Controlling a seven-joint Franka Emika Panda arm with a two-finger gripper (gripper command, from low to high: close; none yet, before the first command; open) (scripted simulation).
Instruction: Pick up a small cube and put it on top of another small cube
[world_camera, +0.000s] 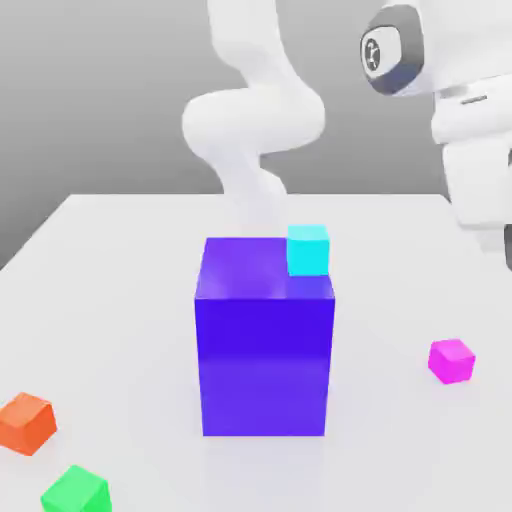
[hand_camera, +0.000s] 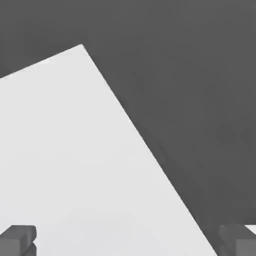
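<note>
A green cube (world_camera: 75, 489) is sitting closest to the exterior camera, at the front edge of the white table (world_camera: 120, 300) toward the exterior view's left, with an orange cube (world_camera: 26, 422) lying just behind it and a little further left. The two are near each other but not touching.

A big purple-blue block (world_camera: 265, 338) is standing upright in the middle of the table, towering over everything else on the surface. A cyan cube (world_camera: 308, 249) is showing at the block's back corner on the exterior view's right; it is resting on the block's top.

The small magenta-pink cube (world_camera: 451, 360) is lying alone on the table, well apart from the block, on the exterior view's right and farther back than the block's front face. Nothing is touching it.

The white robot arm (world_camera: 255, 120) is curving up behind the block, and its hand (world_camera: 478, 170) is hanging high at the exterior view's right edge, above the magenta-pink cube and well clear of it.

In the hand view, the gripper (hand_camera: 128, 240) is facing bare table and dark floor (hand_camera: 200, 75), its two grey fingertips (hand_camera: 17, 237) standing wide apart and released, with nothing between them.
</note>
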